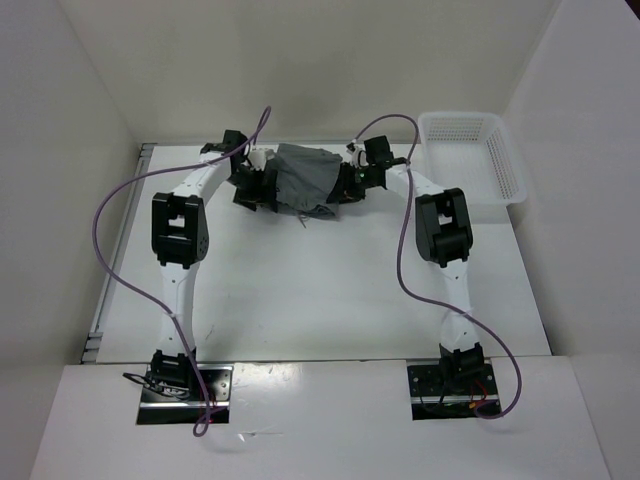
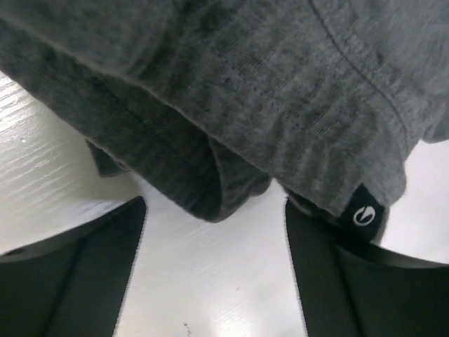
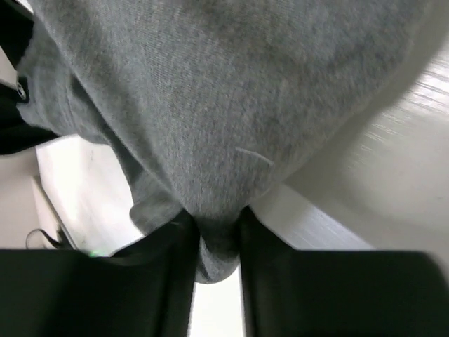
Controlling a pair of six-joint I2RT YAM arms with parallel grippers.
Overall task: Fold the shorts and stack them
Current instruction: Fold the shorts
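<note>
The grey shorts (image 1: 304,178) hang bunched between my two grippers at the far middle of the table, a thin drawstring dangling below them. My left gripper (image 1: 262,186) is at their left edge; in its wrist view its jaws stand wide apart with bare table between them and the shorts (image 2: 266,91) just beyond the fingertips. A small black label (image 2: 363,214) shows on the hem. My right gripper (image 1: 345,183) is at their right edge, shut on a fold of the shorts (image 3: 217,105) pinched between its fingers (image 3: 165,281).
A white mesh basket (image 1: 470,155) stands at the far right corner. White walls enclose the table on the left, back and right. Purple cables loop off both arms.
</note>
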